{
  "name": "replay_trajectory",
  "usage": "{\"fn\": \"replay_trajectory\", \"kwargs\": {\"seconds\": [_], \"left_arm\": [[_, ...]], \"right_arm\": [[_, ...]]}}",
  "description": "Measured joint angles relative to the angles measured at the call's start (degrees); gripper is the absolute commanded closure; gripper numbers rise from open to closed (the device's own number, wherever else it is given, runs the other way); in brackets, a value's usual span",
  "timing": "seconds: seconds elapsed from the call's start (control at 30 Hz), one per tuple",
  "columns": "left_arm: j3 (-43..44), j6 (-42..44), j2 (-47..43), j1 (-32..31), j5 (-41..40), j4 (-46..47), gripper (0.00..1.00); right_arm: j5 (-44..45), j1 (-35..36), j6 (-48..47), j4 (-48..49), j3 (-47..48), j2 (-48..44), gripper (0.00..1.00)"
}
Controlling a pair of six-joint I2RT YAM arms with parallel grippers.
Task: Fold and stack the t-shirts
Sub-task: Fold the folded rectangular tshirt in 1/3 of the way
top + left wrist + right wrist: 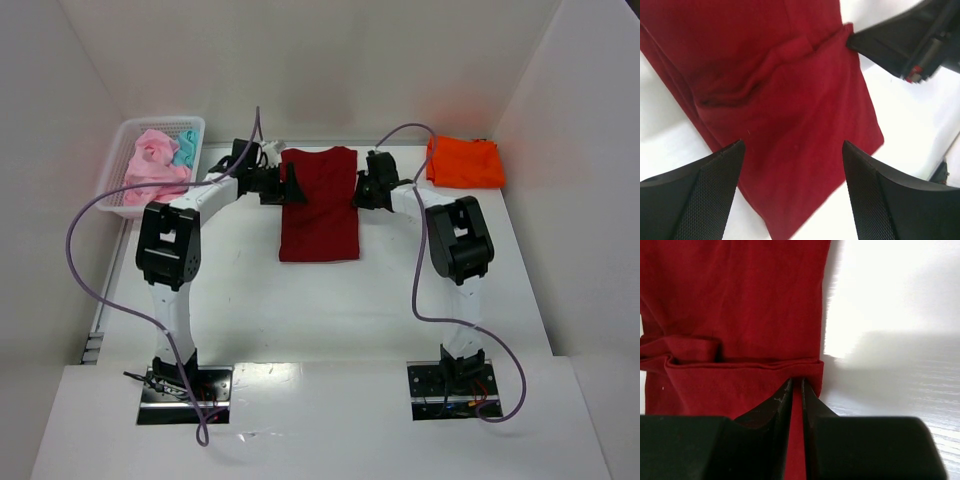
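The dark red t-shirt (318, 210) is soft matte cloth folded into a long, narrow rectangle, lying flat at the middle of the white table (300, 310). Its long axis runs from the near side to the far side. A rolled crease crosses it where a hemmed layer is doubled over. The left arm rises from its base, bends at a raised elbow and angles inward. The left gripper (292, 186) sits at the shirt's left edge, and its textured black fingers (715, 190) are spread wide above the cloth, touching nothing. The right arm mirrors that pose. The right gripper (360, 190) is at the shirt's right edge, and its smooth tapered fingers (777, 410) are pressed almost together, pinching a thin strip of the red hem. At the far right of the table lies the bright orange t-shirt (463, 162), folded into a squarish block. At the far left stands a white mesh basket (160, 122), holding crumpled pink t-shirts (153, 162) and a teal t-shirt (186, 152) bunched beside them.
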Motion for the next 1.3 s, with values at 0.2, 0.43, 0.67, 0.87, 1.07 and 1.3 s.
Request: {"fn": "replay_trajectory", "kwargs": {"seconds": [0.2, 0.43, 0.67, 0.87, 1.07, 1.3], "left_arm": [[3.9, 0.0, 3.4, 0.0, -1.5, -0.2, 0.14], [3.9, -0.6, 3.9, 1.1, -3.8, -0.2, 0.14], [3.9, -1.6, 4.6, 2.5, -6.0, 0.3, 0.20], [3.9, -3.0, 6.4, 2.5, -7.4, 0.8, 0.28], [3.9, -3.5, 8.0, 2.5, -7.4, 2.1, 0.43], [3.9, -4.7, 9.7, 2.5, -6.9, 3.2, 0.62]], "right_arm": [[1.3, -1.0, 0.0, 0.4, 3.3, 0.9, 0.81], [0.9, -2.1, 0.6, 1.2, 4.2, 0.6, 0.76], [0.2, -2.2, 1.4, 2.1, -5.5, -6.4, 0.72], [0.2, -2.2, 1.9, 3.3, -9.2, -10.1, 0.72], [0.1, -2.2, 2.9, 3.8, -11.0, -10.1, 0.71], [-0.6, -2.2, 3.5, 4.1, -11.0, -10.1, 0.71]]}}
